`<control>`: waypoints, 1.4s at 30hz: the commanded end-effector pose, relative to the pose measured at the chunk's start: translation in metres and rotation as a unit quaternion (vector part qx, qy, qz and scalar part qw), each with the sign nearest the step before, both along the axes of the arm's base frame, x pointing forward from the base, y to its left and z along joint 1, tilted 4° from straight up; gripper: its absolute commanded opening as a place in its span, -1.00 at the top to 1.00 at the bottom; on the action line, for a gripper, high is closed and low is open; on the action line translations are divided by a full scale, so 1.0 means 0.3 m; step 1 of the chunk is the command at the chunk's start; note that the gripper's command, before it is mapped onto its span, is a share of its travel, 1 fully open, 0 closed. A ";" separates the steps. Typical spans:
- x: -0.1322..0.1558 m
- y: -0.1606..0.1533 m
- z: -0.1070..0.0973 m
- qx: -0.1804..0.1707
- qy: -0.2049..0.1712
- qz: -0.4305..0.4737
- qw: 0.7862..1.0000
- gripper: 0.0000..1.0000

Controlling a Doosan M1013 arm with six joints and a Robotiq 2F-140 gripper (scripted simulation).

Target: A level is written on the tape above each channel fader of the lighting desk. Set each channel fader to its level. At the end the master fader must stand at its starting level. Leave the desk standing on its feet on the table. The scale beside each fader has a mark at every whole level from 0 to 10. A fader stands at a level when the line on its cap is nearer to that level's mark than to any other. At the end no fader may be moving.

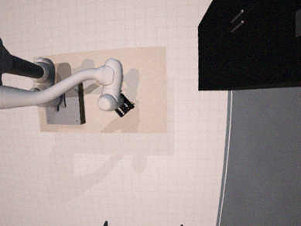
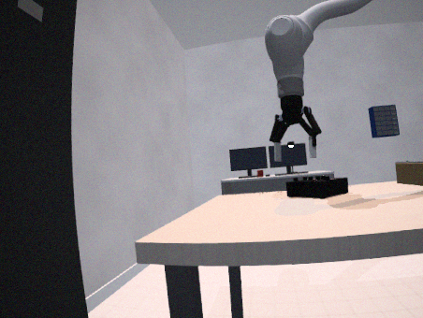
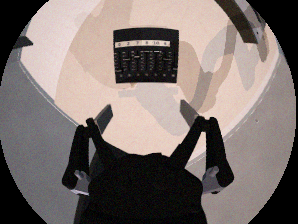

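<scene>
The black lighting desk [image 1: 126, 108] [image 2: 317, 187] [image 3: 145, 56] stands on its feet on the beige table [image 1: 149, 78] [image 2: 234, 224]. In the wrist view a pale tape strip runs along its upper edge above a row of faders. The written levels and the cap positions can just be made out. My gripper [image 2: 295, 154] [image 3: 145, 107] is open and empty. It hangs well above the desk, fingers pointing down, roughly over it.
A grey block [image 1: 65, 112] stands on the table by the arm's base. A brown box [image 2: 409, 173] sits at the table's right. A bench with monitors [image 2: 262, 159] stands behind. A tall black cabinet [image 1: 260, 25] [image 2: 37, 159] stands apart from the table.
</scene>
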State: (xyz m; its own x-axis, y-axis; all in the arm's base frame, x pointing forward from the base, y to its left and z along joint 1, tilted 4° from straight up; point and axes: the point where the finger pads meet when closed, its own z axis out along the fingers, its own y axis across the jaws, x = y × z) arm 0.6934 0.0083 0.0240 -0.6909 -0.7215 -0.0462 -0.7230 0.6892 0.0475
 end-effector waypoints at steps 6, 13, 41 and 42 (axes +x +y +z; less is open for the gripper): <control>0.000 0.000 0.000 0.000 0.000 0.000 1.000 -1.00; 0.000 0.000 0.000 0.000 0.000 0.000 1.000 -1.00; -0.240 -0.230 0.197 -0.008 0.013 0.396 0.918 -1.00; -0.240 -0.230 0.197 -0.008 0.013 0.396 0.918 -1.00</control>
